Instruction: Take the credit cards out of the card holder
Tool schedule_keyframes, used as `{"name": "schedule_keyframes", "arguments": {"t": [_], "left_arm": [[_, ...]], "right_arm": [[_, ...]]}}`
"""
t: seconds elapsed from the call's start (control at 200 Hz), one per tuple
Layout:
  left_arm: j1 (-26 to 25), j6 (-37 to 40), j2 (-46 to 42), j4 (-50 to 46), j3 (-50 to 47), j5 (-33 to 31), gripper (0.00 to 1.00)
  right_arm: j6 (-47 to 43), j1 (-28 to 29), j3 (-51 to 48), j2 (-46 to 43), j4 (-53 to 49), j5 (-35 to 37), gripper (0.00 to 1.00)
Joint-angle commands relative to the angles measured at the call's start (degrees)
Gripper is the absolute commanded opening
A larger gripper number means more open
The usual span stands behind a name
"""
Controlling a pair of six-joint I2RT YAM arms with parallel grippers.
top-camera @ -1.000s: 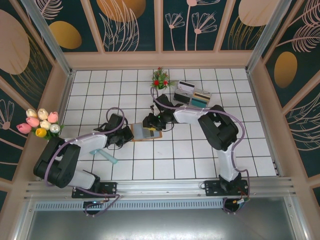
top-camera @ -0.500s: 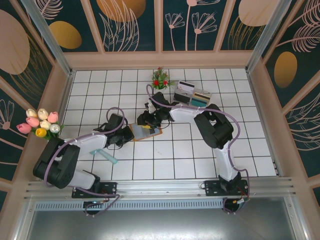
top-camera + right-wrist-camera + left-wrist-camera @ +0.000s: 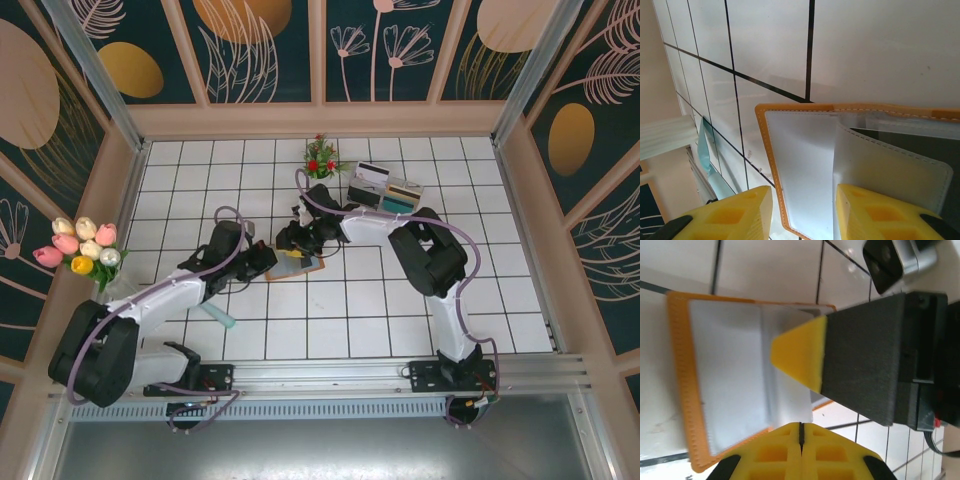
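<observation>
The orange-brown card holder [image 3: 300, 266] lies open on the white tiles, its pale lining up [image 3: 725, 370]. My right gripper [image 3: 292, 240] hangs over it, open, with its fingers astride the left panel [image 3: 800, 150]. One right fingertip [image 3: 800, 357] rests by a raised inner pocket flap [image 3: 890, 165]. Something dark sits under that flap; I cannot tell what. My left gripper [image 3: 265, 258] is shut on nothing, its tips [image 3: 801, 426] at the holder's edge. One long teal thing lies loose on the floor to the left [image 3: 704, 145].
A clear tray [image 3: 385, 192] with cards stands at the back right, behind the right arm. A small red-flowered plant [image 3: 320, 160] sits at the back middle. A bunch of tulips [image 3: 80, 247] leans on the left wall. Free tiles lie in front of the holder.
The left arm has stretched out, bringing its shut gripper up to the holder's left edge. The right gripper shifted a little left over the holder.
</observation>
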Motion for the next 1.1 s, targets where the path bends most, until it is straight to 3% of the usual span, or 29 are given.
{"name": "schedule_keyframes", "arguments": {"t": [0.0, 0.355, 0.936, 1.096], "left_arm": [[-1.37, -5.28, 2.70, 8.28, -2.97, 1.99, 0.00], [-3.50, -19.44, 8.01, 30.96, -9.77, 1.61, 0.00], [-3.58, -19.00, 14.07, 26.07, -9.32, -1.08, 0.00], [-3.65, -18.46, 14.03, 22.93, -9.09, -2.59, 0.00]], "right_arm": [[0.96, -0.22, -0.91, 0.60, 1.02, -0.68, 0.40], [1.99, -0.22, -1.86, 0.61, 2.12, -1.03, 0.39], [3.64, -0.38, -1.50, -1.42, 3.08, -2.25, 0.38], [2.92, -1.31, -2.60, -6.14, 1.67, 1.35, 0.38]]}}
